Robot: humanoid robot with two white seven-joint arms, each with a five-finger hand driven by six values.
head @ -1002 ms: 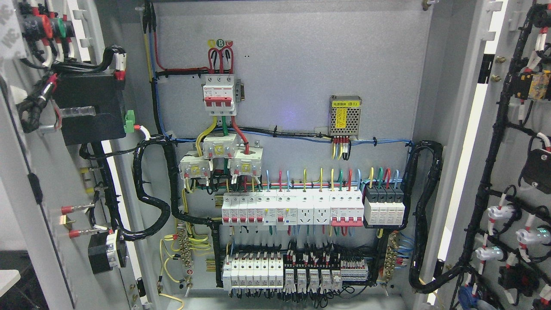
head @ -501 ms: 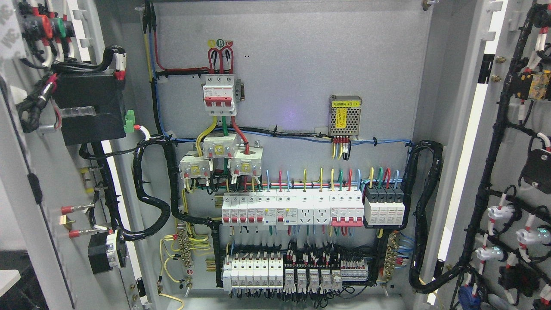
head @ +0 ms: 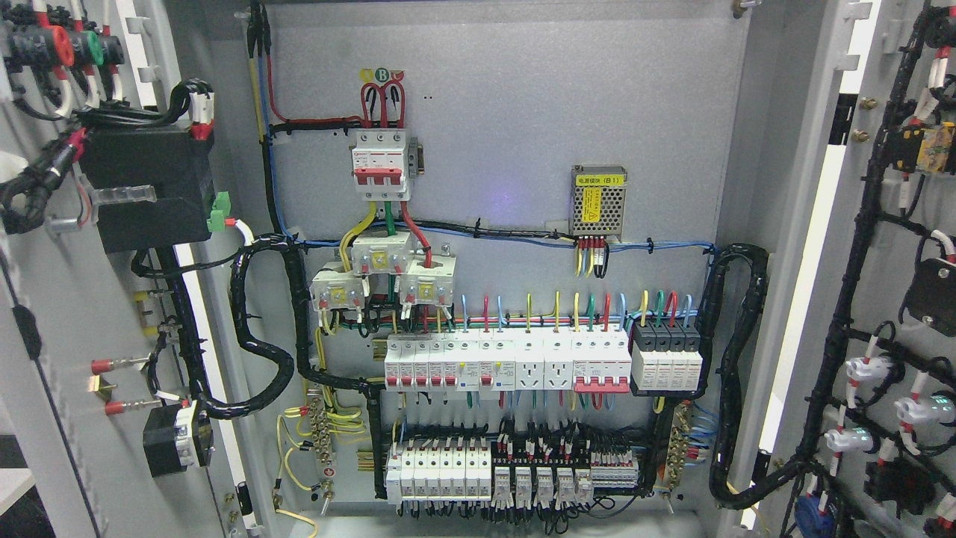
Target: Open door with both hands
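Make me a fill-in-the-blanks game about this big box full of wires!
1. Both cabinet doors, the left door and the right door, are swung ____.
2. The round sticker above the top breaker shows the letter ____.
3. The levers on that top breaker are coloured ____.
4. The number of robot hands in view is ____.

Missing words: open; B; red; zero

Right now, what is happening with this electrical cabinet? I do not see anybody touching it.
Both doors of the cabinet stand open: the left door and the right door show their wired inner faces. Between them the back panel is exposed, with rows of breakers and bundled cables. Neither robot hand is in the head view, so nothing shows what is handling the doors.
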